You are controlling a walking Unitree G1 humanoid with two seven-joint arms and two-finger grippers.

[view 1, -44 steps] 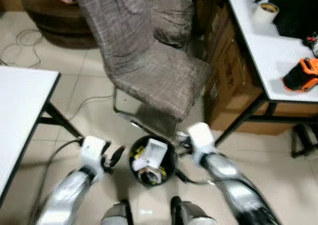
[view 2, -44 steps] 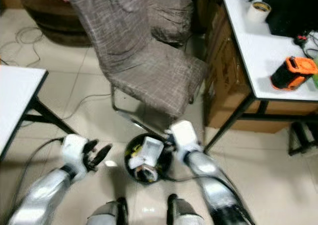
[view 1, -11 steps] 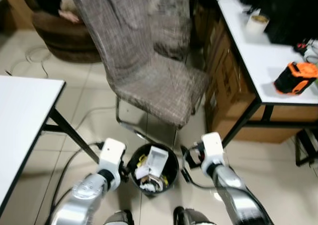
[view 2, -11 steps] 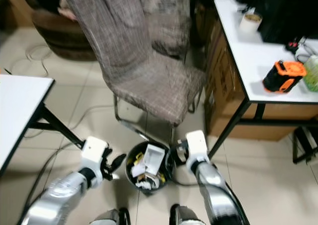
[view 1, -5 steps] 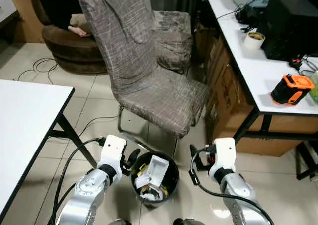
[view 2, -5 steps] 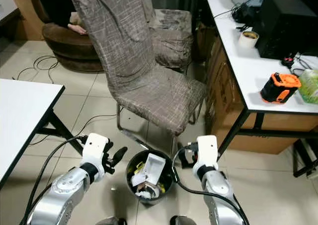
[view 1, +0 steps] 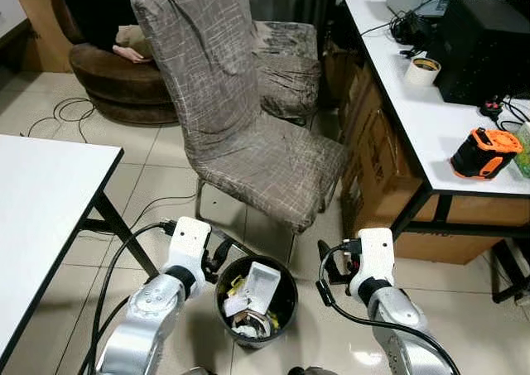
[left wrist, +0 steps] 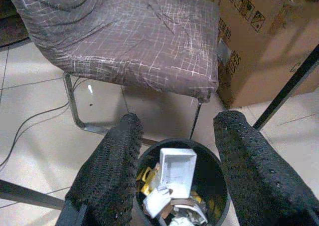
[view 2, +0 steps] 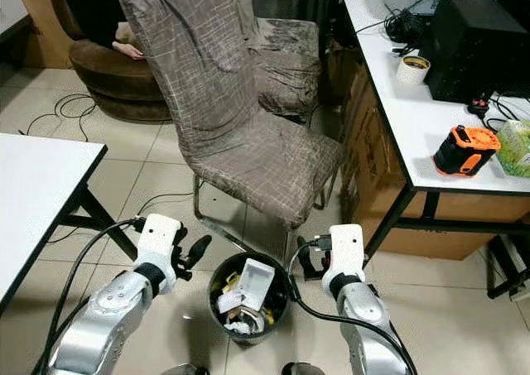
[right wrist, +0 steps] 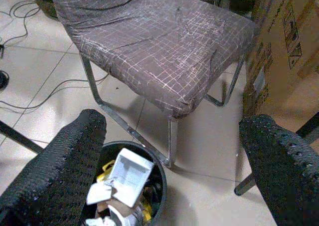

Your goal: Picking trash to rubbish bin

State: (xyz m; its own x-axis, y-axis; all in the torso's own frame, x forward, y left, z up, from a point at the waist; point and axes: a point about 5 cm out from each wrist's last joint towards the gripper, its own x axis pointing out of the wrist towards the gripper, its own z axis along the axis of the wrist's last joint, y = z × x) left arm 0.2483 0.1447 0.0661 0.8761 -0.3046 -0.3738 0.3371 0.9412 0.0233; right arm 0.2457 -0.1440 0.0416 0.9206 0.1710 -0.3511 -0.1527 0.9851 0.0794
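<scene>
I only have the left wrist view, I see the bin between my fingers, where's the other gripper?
Observer: The right gripper hovers beside the rubbish bin, on its right, fingers open and holding nothing.
Operator: And my left gripper, is it touching the bin?
Observer: The left gripper sits just left of the rim, open; contact cannot be judged.
Operator: Any trash nearby?
Observer: None visible on the floor; a white box already lies in the bin.
</scene>
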